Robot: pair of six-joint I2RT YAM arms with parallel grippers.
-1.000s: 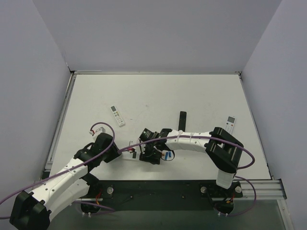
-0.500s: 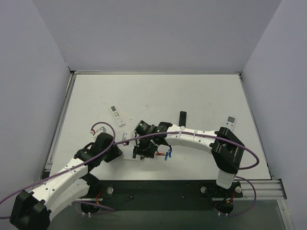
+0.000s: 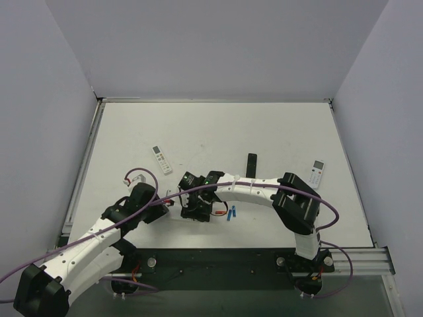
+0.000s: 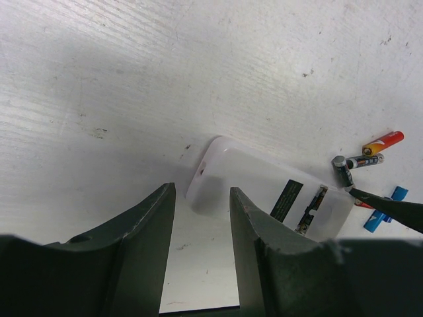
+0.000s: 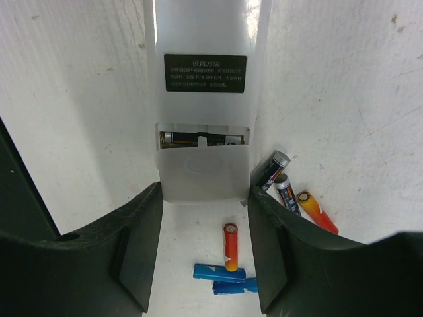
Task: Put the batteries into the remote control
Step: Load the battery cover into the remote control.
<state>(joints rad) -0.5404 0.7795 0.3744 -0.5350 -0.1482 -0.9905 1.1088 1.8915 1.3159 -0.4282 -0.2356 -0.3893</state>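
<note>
The remote control (image 5: 203, 39) lies back-up on the table (image 5: 344, 79) with its compartment open and a cell visible inside. The right gripper (image 5: 205, 193) is part-open, with its fingers holding the loose battery cover over the remote's compartment end. The left gripper (image 4: 200, 191) is part-open and empty, its tips at the opposite end. Loose batteries (image 5: 230, 246) lie just beside the remote.

Surface (image 3: 264, 125) white, scuffed. Slim white remote (image 3: 161, 159) left; black bar (image 3: 251, 165) centre; second white remote (image 3: 316, 172) right.
</note>
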